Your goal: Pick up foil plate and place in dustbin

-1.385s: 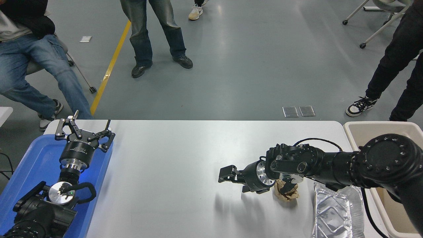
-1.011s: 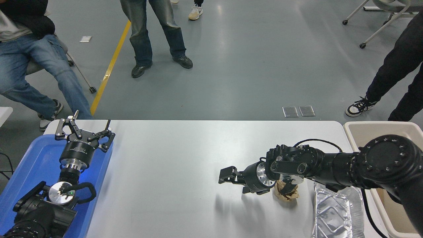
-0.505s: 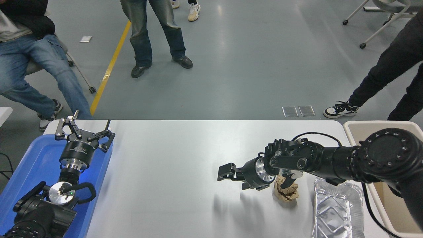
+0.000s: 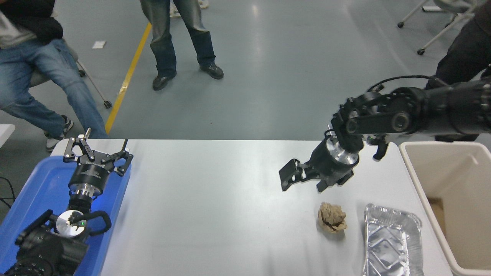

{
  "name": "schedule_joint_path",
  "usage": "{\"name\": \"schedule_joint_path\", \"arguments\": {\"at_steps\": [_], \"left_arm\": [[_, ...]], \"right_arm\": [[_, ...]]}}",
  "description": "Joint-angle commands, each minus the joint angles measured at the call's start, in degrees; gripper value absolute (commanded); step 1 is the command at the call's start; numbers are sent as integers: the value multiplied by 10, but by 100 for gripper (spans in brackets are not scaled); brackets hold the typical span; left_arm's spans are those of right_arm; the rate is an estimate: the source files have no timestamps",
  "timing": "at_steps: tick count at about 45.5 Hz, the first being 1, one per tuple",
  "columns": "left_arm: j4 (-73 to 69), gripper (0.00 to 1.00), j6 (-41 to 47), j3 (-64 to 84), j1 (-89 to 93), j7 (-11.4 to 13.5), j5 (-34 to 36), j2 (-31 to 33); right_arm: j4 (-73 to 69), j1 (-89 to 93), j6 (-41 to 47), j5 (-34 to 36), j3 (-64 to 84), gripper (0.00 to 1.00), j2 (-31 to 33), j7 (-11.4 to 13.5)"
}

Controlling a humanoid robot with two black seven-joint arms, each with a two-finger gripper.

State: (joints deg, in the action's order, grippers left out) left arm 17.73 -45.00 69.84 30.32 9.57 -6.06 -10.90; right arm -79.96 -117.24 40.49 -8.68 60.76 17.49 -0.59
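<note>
The foil plate (image 4: 391,241) lies flat on the white table (image 4: 215,207) at the front right, its near end cut off by the picture's bottom edge. The beige dustbin (image 4: 412,172) stands just right of it, past the table's right edge. My right gripper (image 4: 305,183) is open and empty, lifted above the table, behind and to the left of the plate and not touching it. My left gripper (image 4: 96,151) is open and parked over the blue tray at the lower left.
A crumpled brown paper ball (image 4: 332,217) lies just left of the foil plate. A blue tray (image 4: 34,191) sits at the table's left edge under the left arm. People stand and sit beyond the table's far side.
My right arm has risen and swung back and to the right, away from the paper ball it hung over. The ball and the foil plate are no longer hidden by the arm and have not moved.
</note>
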Motion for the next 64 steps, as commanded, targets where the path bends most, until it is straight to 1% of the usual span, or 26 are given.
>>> {"name": "schedule_joint_path", "arguments": {"at_steps": [1,10,18,21,25,28,33,37,40,44,49,55,60,64], "left_arm": [[0,99,0,0,0,0,0,0],[0,99,0,0,0,0,0,0],[0,99,0,-1,0,0,0,0],[0,99,0,-1,0,0,0,0],[-1,99,0,-1,0,0,0,0],[0,99,0,0,0,0,0,0],[-1,99,0,0,0,0,0,0],[0,99,0,0,0,0,0,0],[0,99,0,0,0,0,0,0],[0,99,0,0,0,0,0,0],[0,99,0,0,0,0,0,0],[0,99,0,0,0,0,0,0],[0,99,0,0,0,0,0,0],[0,99,0,-1,0,0,0,0]], "right_arm": [[-135,-218,45,-19,151,100,97,2],[-199,-342,45,-19,240,100,98,2],[-200,-396,45,-20,268,100,93,2],[-200,-397,45,-26,277,100,97,9],[-200,-391,45,-59,298,100,102,10],[-200,-373,45,-99,308,100,123,10],[-193,-316,45,-161,320,100,170,9],[-182,-257,-2,-200,322,100,221,9],[-163,-181,-48,-236,310,100,258,8],[-131,-82,-91,-260,257,100,296,8],[-75,70,-118,-291,140,100,333,8],[-6,256,-145,-331,-8,100,348,8],[56,385,-165,-348,-113,100,333,9],[101,459,-169,-356,-169,100,312,9]]}}
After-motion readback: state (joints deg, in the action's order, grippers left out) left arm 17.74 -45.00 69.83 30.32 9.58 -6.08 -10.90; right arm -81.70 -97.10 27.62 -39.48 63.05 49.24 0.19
